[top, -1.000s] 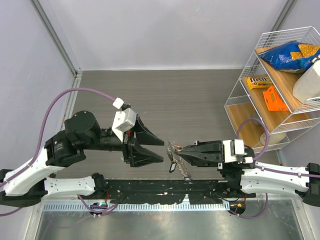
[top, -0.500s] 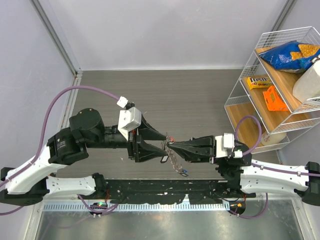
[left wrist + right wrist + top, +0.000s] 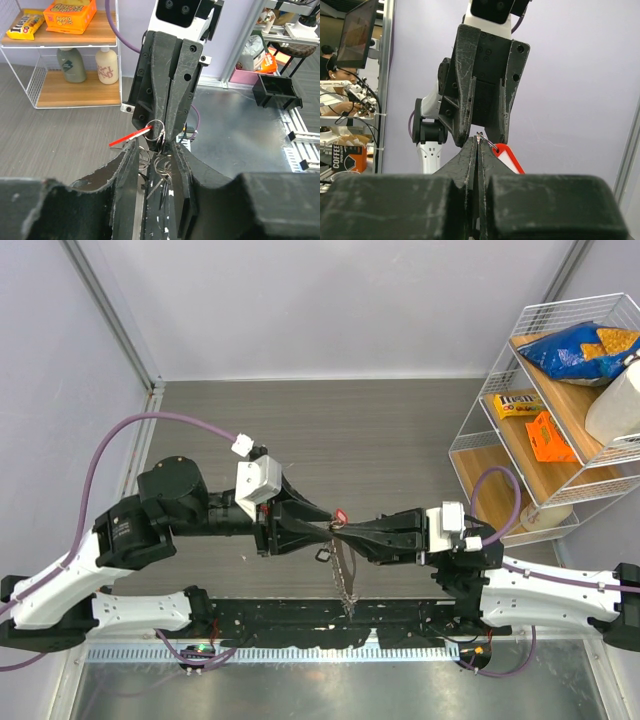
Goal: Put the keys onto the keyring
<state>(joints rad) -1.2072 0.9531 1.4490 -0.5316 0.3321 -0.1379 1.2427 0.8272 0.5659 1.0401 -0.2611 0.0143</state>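
Confirming right gripper (image 3: 341,528) clamped on the keyring (image 3: 156,128); it lies dead ahead of my left gripper (image 3: 324,528), whose parted jaws straddle it; chain (image 3: 345,575) hanging downward.

Both arms inward, tip to tip: left hand (image 3: 328,526) fingers slightly apart, right hand (image 3: 341,529) fingers pressed together.

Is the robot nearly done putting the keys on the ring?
Not yet, I think. Done: a red key seems to hang on the keyring. In hand: the right gripper pinches the keyring in mid-air; the left gripper straddles more rings, not clamped. Left: other keys, which I can't see.
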